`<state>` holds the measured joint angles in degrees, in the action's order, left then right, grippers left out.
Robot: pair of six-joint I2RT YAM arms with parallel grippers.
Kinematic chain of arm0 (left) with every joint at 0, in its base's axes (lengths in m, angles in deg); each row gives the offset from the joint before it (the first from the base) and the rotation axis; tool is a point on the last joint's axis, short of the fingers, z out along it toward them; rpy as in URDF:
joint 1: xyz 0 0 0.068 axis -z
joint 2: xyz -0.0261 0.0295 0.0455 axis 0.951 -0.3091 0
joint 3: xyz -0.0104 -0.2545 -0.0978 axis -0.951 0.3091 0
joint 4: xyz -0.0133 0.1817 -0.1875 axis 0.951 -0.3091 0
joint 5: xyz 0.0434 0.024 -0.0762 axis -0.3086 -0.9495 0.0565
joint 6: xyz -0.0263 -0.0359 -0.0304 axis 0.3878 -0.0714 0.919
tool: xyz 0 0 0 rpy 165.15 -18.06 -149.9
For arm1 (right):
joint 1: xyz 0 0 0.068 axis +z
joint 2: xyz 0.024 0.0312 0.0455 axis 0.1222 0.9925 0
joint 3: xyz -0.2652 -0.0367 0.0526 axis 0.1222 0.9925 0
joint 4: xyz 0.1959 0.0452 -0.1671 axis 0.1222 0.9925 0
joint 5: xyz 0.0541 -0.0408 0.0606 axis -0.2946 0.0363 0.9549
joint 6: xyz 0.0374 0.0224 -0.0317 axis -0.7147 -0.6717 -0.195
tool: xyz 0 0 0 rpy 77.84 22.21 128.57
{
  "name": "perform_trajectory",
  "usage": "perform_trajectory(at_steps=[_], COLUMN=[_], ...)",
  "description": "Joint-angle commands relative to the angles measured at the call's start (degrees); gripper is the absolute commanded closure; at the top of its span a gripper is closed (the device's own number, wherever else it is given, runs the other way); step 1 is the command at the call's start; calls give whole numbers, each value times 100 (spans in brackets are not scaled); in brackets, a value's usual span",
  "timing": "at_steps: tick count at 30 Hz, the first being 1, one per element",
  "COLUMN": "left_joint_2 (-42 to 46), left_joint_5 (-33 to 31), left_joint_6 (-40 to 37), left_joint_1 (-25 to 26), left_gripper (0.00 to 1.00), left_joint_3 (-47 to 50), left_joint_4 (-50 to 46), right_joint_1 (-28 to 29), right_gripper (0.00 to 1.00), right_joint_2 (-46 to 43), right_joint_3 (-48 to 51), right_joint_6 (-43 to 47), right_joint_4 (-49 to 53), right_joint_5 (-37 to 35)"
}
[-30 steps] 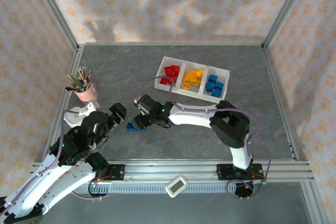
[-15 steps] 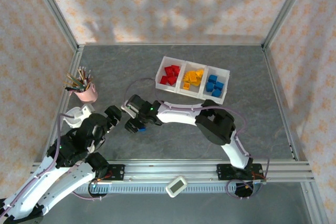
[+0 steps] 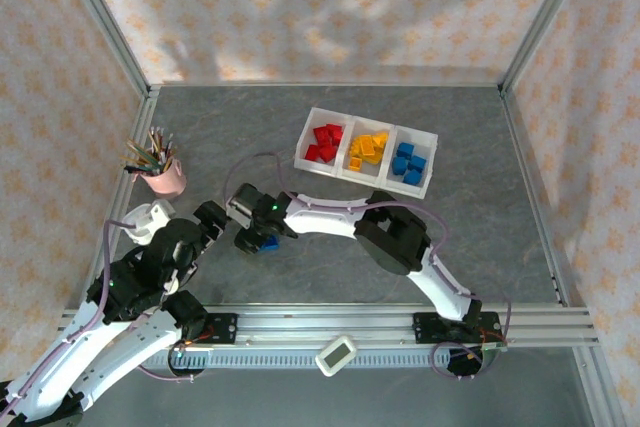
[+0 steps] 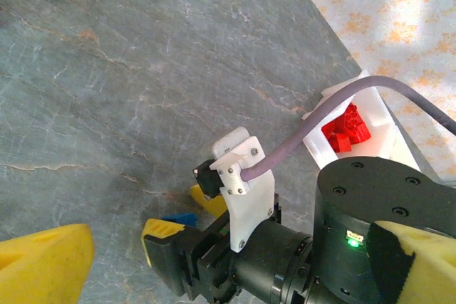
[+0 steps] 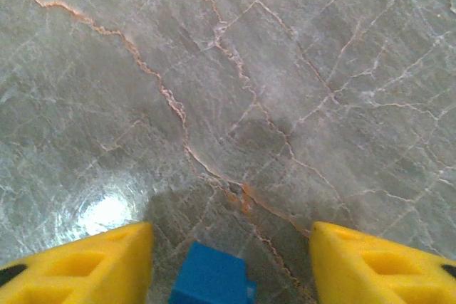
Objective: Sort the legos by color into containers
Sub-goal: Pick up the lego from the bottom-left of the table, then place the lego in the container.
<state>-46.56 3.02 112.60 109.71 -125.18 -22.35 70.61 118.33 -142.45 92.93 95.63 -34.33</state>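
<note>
Right hand [image 5: 229,243] farther left than before, part-open and empty, 1 blue lego [image 5: 210,277] between its fingers [image 5: 85,268], clear of both.

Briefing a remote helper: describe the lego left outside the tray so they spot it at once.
From the white tray at the far side, come near and left to the right gripper, pointing down at the grey tabletop. A blue lego lies between its open yellow fingers, touching neither. Every other lego in sight sits in the tray; this one lies alone on the bare tabletop.
</note>
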Motion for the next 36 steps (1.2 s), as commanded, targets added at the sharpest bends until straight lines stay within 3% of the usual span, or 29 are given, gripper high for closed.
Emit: perform_trajectory(at_steps=[1, 13, 20, 26, 30, 36], left_joint_2=[43, 47, -71, -335, -640, -1318], left_joint_5=[-155, -142, -147, -14, 286, 860], left_joint_6=[21, 4, -125, -433, -843, -1332], left_joint_1=[-47, -53, -45, -45, -48, -46], left_gripper=[1, 1, 1, 1, 1, 1], left_joint_3=[-101, -133, -262, -383, -395, -321], left_joint_4=[-203, -157, -30, 381, 1049, 2230], right_joint_1=[26, 20, -148, -658, -1060, -2153], right_gripper=[46, 72, 78, 81, 83, 83], right_joint_2=[62, -231, -614, -1305, -2123, -3305], right_joint_3=[-140, -249, -504, -19, 677, 1876], right_joint_6=[15, -368, -1049, -1719, -2213, -2928], right_joint_4=[263, 277, 290, 252, 202, 268], right_joint_5=[-150, -90, 164, 43, -605, -1173])
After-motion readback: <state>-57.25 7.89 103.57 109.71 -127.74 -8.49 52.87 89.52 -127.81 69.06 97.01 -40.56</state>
